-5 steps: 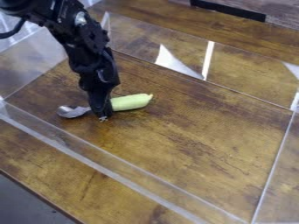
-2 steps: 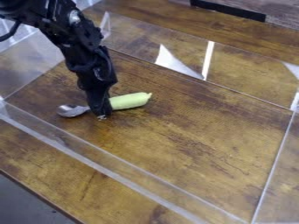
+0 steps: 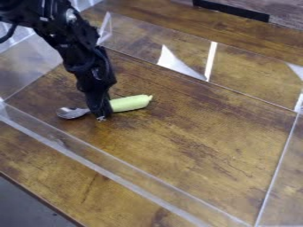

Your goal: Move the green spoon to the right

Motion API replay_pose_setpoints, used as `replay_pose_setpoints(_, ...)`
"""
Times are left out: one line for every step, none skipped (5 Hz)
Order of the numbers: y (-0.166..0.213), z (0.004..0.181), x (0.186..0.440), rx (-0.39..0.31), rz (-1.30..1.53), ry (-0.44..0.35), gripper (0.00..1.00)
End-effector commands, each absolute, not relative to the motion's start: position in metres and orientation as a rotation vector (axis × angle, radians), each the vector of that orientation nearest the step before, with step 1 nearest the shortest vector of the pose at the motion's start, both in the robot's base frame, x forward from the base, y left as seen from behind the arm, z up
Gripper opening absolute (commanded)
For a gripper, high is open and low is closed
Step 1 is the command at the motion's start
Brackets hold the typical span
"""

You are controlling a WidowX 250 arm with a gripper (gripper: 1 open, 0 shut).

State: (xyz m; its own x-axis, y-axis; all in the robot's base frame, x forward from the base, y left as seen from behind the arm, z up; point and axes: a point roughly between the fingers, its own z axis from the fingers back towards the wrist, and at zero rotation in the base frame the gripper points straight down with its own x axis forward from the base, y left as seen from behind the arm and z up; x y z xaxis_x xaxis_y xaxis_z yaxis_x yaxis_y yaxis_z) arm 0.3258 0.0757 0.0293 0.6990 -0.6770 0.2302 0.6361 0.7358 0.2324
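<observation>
The green spoon lies on the wooden table, its thick yellow-green handle pointing right and its silver bowl to the left. My black gripper comes down from the upper left and stands right over the spoon's neck, where handle meets bowl. Its fingers are drawn together around that neck and hide it. The spoon rests flat on the wood.
A clear acrylic box wall runs along the front, with more clear panels at the back and at the right edge. Wooden table surface stretches to the right of the spoon.
The arm has shifted slightly to the left over the spoon's neck. The spoon lies where it was.
</observation>
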Motion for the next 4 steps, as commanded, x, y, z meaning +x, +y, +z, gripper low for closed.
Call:
replay_pose_setpoints(0.078,0.06,0.333,0.176,-0.697,-0.35,0.0)
replay_pose_setpoints(0.071,0.078,0.334,0.186,-0.681,-0.352,0.0)
replay_pose_setpoints(0.059,0.103,0.337,0.208,-0.656,-0.363,0.0)
replay_pose_setpoints(0.034,0.127,0.342,0.225,-0.655,-0.378,0.0)
